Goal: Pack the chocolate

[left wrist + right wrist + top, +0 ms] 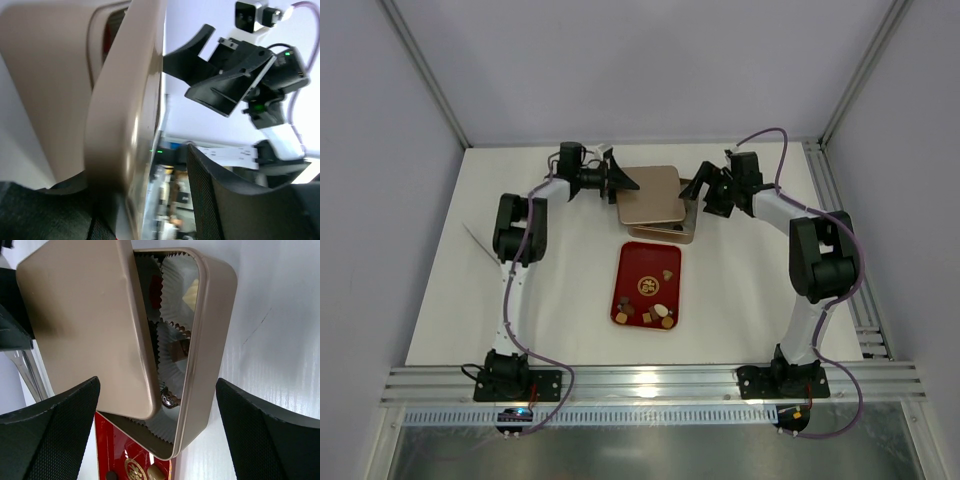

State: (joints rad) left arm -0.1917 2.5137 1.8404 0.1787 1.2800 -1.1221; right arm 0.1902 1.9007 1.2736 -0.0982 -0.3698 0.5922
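The left tool (623,183) and right tool (701,192) reach out past the red tray (645,258). The tray lies on their near side and holds loose chocolate (666,318). Between the tools a box (215,315) stands on the worktop (740,290), with more pieces in its paper cups (175,275). The left tool straddles the edge of the askew lid (650,190); I cannot tell whether it pinches. The right tool is spread wide, with the box just to its left.
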